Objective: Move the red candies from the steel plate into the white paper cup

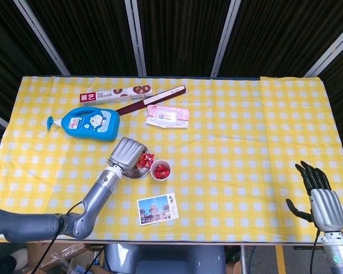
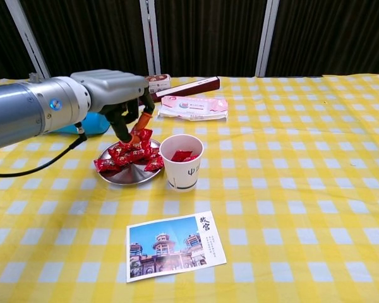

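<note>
One red wrapped candy (image 2: 141, 134) pinched by the left hand (image 2: 117, 101) above the round steel plate (image 2: 117, 176).
Carry it toward 3 o'clock, release squarely over the white paper cup (image 2: 181, 161); right hand (image 1: 320, 194) spread, idle.

left hand (image 2: 123, 104) pinching red candy (image 2: 139, 134), above steel plate (image 2: 123, 175)

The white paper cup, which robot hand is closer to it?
The left robot hand. It hangs just above the steel plate beside the white paper cup. The right robot hand sits far off at the table's near corner.

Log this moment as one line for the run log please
left hand: pinching red candy above steel plate | white paper cup: some candies inside | right hand: open, idle at table edge
</note>
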Robot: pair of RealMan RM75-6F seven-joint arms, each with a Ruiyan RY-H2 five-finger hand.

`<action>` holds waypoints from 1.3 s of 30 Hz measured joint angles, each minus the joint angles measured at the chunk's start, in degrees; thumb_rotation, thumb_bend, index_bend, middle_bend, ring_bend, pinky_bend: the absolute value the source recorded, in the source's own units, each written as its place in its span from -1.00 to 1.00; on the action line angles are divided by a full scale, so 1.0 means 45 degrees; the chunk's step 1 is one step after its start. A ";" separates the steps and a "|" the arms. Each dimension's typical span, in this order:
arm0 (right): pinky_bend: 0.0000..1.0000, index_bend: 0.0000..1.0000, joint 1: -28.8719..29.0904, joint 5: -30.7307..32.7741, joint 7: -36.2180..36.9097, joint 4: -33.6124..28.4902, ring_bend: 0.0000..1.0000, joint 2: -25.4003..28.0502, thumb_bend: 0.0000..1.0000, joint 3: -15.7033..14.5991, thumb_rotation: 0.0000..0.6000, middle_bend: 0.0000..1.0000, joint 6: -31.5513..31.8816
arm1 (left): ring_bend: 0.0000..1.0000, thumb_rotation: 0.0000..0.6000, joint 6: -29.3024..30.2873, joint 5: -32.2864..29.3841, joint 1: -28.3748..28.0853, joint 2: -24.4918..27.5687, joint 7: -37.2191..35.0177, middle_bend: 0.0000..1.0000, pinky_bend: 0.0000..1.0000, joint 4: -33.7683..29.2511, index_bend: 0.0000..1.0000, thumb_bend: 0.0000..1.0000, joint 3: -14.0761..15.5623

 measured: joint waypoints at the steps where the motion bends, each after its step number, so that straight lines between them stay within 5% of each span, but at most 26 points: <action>1: -1.00 -1.00 -0.0002 -0.0004 -0.0001 0.0000 -1.00 0.0000 -0.22 0.0005 1.00 -1.00 0.0016 | 0.93 1.00 0.0044 0.0182 0.0006 0.0054 -0.0149 0.76 0.94 -0.0201 0.21 -0.21 -0.0130; 10: -1.00 -1.00 -0.0012 0.0017 0.0064 0.0000 -1.00 0.0010 -0.22 0.0033 1.00 -1.00 0.0046 | 0.93 1.00 0.0000 0.0363 -0.0562 -0.0652 0.0198 0.76 0.94 -0.0381 0.19 -0.22 -0.0496; 21: -1.00 -1.00 -0.0023 -0.0046 0.0229 0.0018 -1.00 0.0050 -0.23 0.0052 1.00 -1.00 0.0119 | 0.92 1.00 -0.0079 -0.0688 -0.1340 -0.1695 0.1362 0.72 0.94 0.0261 0.09 -0.46 -0.0622; 39: -1.00 -1.00 -0.0053 -0.0076 0.0085 0.0028 -1.00 -0.0013 -0.22 0.0036 1.00 -1.00 0.0176 | 0.91 1.00 0.0808 -0.0686 -0.0469 0.0077 0.0383 0.68 0.94 -0.0704 -0.20 -0.58 -0.0960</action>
